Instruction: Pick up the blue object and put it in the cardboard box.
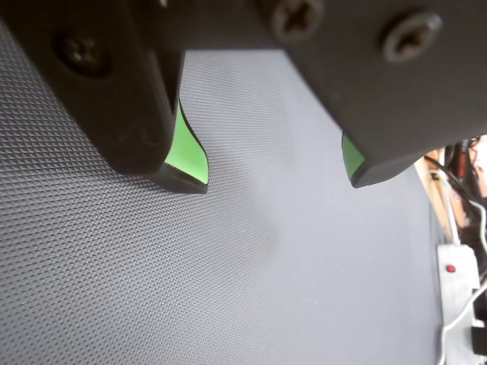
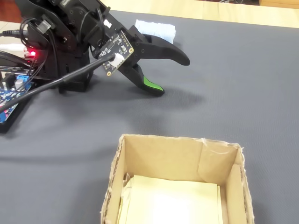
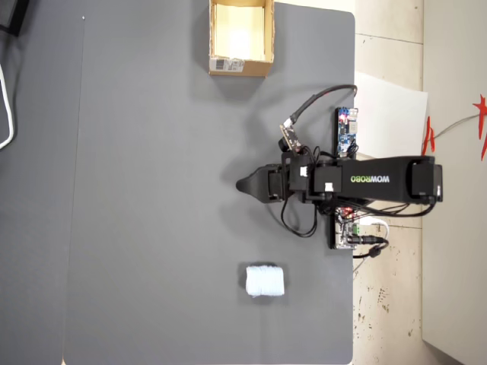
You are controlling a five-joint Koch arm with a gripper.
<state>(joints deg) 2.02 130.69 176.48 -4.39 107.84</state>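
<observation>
Hand (image 2: pixel 170 77) open and empty, arm folded low over grey mat (image 2: pixel 243 84), blue object (image 2: pixel 156 29) behind it

Reaching low and nearly level out from the base, pointing left in the overhead view, with the gripper (image 2: pixel 173 74) spread wide, holding nothing, its two green-lined fingers (image 1: pixel 189 150) hanging apart just above the desk (image 1: pixel 251 289).

The gripper (image 1: pixel 278 179) hangs over the dark textured mat (image 1: pixel 228 289), its two black jaws parted with green pads (image 1: pixel 186 148) facing the gap; a white device (image 1: pixel 456 285) with cables sits at the right edge
</observation>
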